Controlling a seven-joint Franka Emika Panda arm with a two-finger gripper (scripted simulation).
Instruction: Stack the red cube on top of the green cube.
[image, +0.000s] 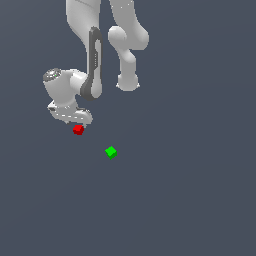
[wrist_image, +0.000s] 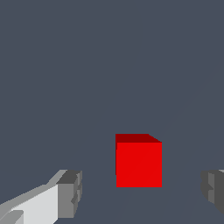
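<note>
Wrist view: red cube (wrist_image: 138, 164) btwn open end effector (wrist_image: 142, 194) fingers.

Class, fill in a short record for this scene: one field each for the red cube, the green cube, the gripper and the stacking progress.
red cube: on the floor, between the gripper fingers, untouched
green cube: on the floor, apart from the red cube, towards the exterior view's right
gripper: open, fingers either side of the red cube
stack: not yet made
</note>
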